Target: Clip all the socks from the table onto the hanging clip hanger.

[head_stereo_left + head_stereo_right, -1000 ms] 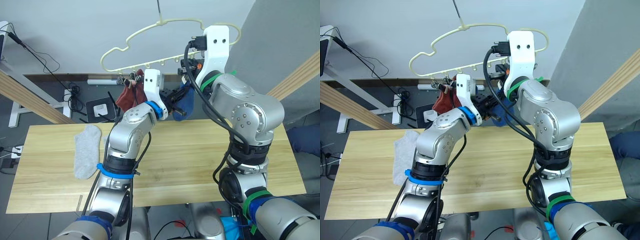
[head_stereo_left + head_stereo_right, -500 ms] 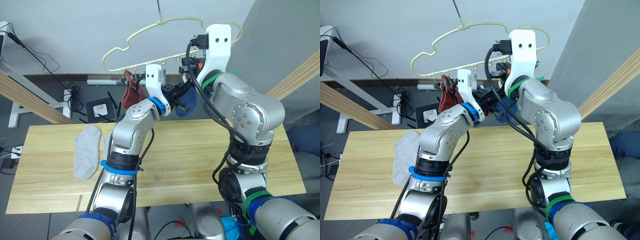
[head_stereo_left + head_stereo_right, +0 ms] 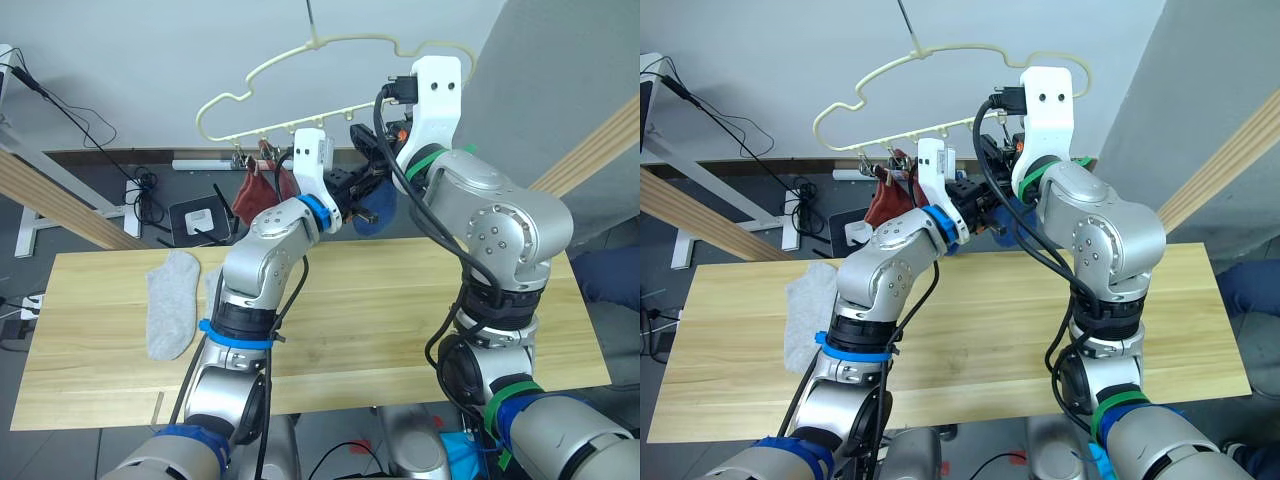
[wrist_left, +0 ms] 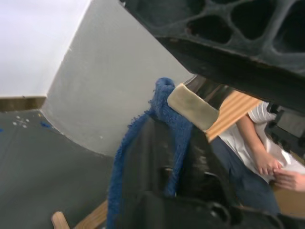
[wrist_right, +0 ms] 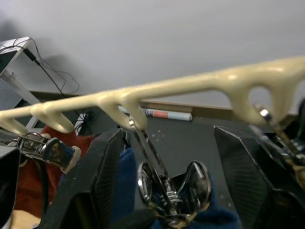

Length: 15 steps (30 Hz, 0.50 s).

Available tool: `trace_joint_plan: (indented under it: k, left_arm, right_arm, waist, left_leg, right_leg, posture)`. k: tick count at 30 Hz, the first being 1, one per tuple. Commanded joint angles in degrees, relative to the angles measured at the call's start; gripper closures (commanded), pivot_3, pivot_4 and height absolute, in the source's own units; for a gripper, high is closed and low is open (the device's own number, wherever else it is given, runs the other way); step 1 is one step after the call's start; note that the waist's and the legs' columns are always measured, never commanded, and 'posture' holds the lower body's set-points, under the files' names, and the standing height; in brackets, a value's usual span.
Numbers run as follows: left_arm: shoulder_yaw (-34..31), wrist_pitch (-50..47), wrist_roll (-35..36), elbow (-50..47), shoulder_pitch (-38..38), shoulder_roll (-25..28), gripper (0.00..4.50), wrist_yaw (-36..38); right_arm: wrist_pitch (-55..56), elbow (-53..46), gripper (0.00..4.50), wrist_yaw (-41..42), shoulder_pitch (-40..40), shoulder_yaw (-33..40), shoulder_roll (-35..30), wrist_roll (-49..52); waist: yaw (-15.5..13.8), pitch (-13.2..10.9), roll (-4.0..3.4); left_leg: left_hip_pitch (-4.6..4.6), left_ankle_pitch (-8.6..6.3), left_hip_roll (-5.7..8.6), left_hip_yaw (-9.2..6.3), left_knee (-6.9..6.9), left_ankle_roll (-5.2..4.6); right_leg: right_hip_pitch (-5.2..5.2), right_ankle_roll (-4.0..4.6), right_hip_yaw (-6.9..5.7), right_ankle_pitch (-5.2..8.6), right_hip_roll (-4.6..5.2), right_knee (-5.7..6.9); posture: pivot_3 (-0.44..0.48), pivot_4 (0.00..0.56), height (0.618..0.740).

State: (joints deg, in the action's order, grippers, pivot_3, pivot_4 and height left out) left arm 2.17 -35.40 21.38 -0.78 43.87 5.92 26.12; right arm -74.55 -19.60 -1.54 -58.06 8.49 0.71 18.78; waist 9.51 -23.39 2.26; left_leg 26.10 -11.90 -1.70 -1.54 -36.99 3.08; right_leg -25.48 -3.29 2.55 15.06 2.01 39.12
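The cream clip hanger [image 3: 300, 75] hangs above the table's far edge. Two rust red socks [image 3: 262, 190] dangle from its left clips. A blue sock [image 3: 378, 208] hangs under the middle, with a metal clip [image 5: 174, 191] biting its top edge. My right gripper [image 5: 169, 138] is open, one black finger on each side of that clip. My left gripper [image 3: 362, 190] is raised against the blue sock [image 4: 167, 119], which drapes along it. A light grey sock [image 3: 170, 305] lies flat on the table [image 3: 380, 320] at the left. A second grey one [image 3: 212, 285] peeks out behind my left arm.
Slanted wooden beams stand at the left [image 3: 45, 195] and right [image 3: 600, 150]. Cables and a dark box [image 3: 195, 215] lie on the floor behind the table. A seated person [image 4: 267, 162] is off to the right.
My right gripper has opened around the clip. My left arm stayed with the blue sock. The hanger has swung slightly to the left.
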Motion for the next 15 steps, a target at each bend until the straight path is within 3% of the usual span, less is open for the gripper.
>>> trace_joint_plan:
  k: [1, 8, 15]
  left_arm:
    - [1.04, -0.87, 0.56, -4.65, -0.83, 1.30, 2.61, 1.13]
    - [1.43, -4.04, 1.09, -11.43, -4.50, 5.89, 0.51, 2.38]
    - [-1.52, -10.38, 7.21, -20.60, -8.71, 13.27, 0.51, 5.91]
  right_arm:
    - [-3.79, -5.16, 1.36, 1.82, 0.01, 2.52, 0.48, 3.35]
    - [-9.79, -10.52, 1.36, 4.93, 1.91, 3.91, -2.56, 6.09]
    - [-12.54, -13.89, 1.36, 6.27, 3.53, 3.65, -4.42, 6.64]
  waist:
    - [0.01, 0.00, 0.00]
    - [0.02, 0.00, 0.00]
    - [0.05, 0.00, 0.00]
  left_leg:
    - [0.00, 0.00, -0.01, -0.01, 0.00, 0.00]
    - [0.00, 0.00, 0.01, -0.03, 0.00, 0.00]
    - [-0.01, 0.01, -0.01, -0.02, -0.02, -0.01]
  right_leg:
    - [0.00, 0.00, -0.01, 0.00, 0.00, 0.01]
    - [0.00, 0.00, -0.01, 0.00, 0.01, 0.01]
    - [-0.01, 0.00, 0.02, 0.00, 0.00, 0.09]
  posture:
    - [-0.323, 0.391, 0.740]
    - [-0.317, 0.390, 0.740]
    - [-0.310, 0.388, 0.740]
